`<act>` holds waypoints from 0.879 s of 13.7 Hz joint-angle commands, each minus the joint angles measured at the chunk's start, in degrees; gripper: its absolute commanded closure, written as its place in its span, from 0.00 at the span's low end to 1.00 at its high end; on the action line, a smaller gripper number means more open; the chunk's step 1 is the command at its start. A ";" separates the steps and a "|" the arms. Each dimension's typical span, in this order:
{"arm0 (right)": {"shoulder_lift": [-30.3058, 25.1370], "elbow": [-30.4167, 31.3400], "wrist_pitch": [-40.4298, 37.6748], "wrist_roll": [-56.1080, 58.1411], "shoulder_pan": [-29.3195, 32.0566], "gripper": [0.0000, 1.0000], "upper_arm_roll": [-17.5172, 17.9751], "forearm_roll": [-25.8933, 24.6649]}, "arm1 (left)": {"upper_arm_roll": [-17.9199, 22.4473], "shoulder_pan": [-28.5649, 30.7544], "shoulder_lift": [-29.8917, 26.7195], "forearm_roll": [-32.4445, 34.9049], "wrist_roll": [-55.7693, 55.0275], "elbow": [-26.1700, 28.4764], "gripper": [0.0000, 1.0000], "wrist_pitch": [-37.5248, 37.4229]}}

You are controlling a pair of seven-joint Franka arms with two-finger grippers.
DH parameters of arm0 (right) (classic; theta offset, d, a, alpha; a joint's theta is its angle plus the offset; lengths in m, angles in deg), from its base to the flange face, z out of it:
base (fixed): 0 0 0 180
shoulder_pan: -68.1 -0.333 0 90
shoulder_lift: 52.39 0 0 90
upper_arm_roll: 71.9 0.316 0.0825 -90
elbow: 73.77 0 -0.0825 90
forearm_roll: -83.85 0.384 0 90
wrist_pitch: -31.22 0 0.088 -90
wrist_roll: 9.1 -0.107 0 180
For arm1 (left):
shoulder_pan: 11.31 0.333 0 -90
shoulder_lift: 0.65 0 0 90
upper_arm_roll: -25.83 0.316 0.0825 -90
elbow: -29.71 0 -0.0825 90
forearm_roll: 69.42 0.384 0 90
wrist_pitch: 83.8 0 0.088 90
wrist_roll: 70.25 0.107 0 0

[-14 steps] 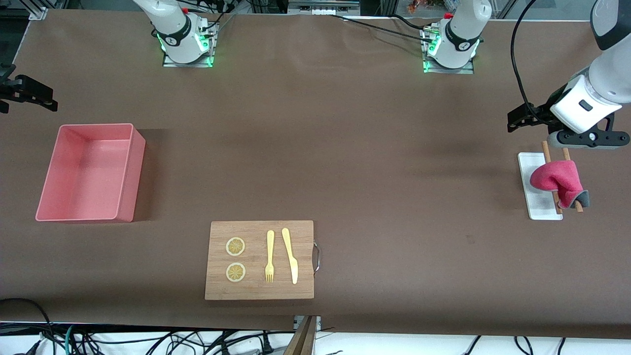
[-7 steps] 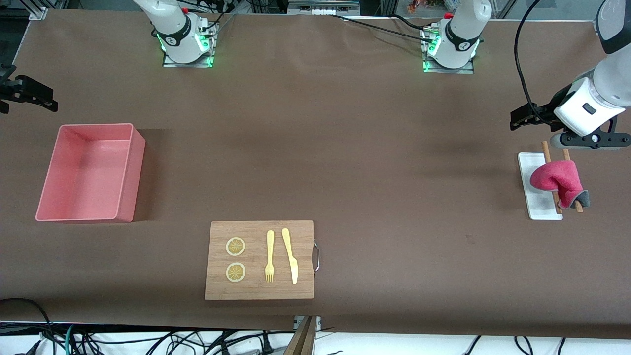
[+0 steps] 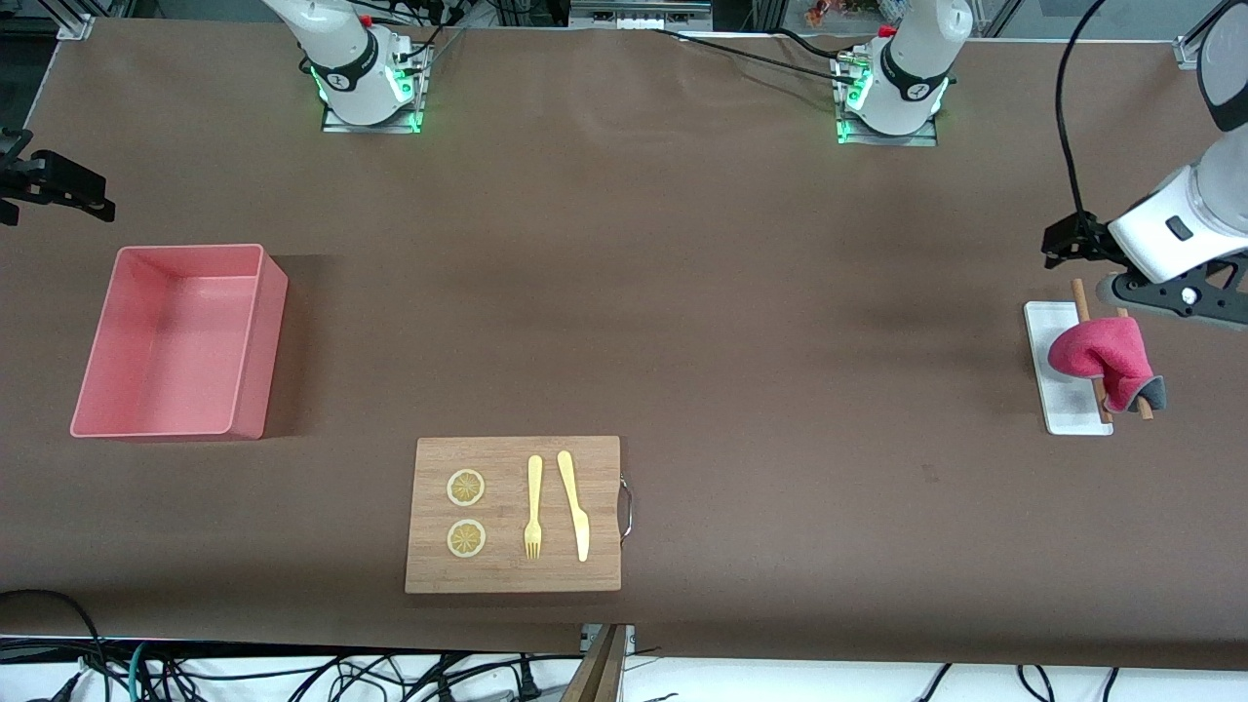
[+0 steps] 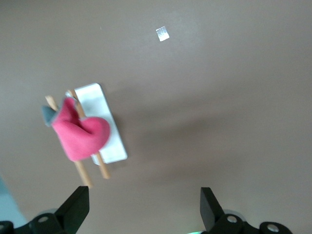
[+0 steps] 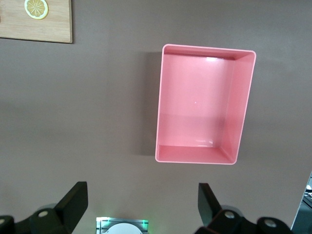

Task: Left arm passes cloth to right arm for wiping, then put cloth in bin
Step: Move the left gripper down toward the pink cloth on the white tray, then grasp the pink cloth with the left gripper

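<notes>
The pinkish-red cloth (image 3: 1102,353), with a grey corner, hangs over two wooden sticks (image 3: 1080,297) that lie across a flat white tray (image 3: 1072,414) at the left arm's end of the table. My left gripper (image 3: 1183,295) hovers over the table beside the sticks' ends, open and holding nothing. In the left wrist view the cloth (image 4: 79,135) lies well off from the left gripper (image 4: 144,210). The salmon-pink bin (image 3: 249,336) stands empty at the right arm's end. My right gripper (image 5: 141,204) waits open, high above the table, with the bin (image 5: 243,107) in its view.
A wooden board (image 3: 507,570) with a metal handle lies near the front edge. On it are two lemon slices (image 3: 466,487), a yellow fork (image 3: 533,507) and a yellow knife (image 3: 573,502). A small white scrap (image 4: 162,33) lies on the brown tabletop.
My left gripper has drifted toward the left arm's end of the table. The cloth, the tray and the right arm have not moved.
</notes>
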 commanded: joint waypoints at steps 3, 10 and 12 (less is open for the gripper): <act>0.05 -0.28 0.22 -0.38 0.46 0.00 0.22 0.55 | 1.05 2.45 12.00 4.89 8.92 -7.36 0.00 -1.58; 0.05 -0.28 0.57 -0.55 0.55 0.00 0.13 0.55 | 0.87 3.49 26.07 26.88 9.00 -9.48 0.00 1.56; 0.05 -0.28 0.66 -0.55 0.46 0.00 0.22 0.55 | 0.96 5.43 28.54 26.96 9.10 -9.40 0.00 5.61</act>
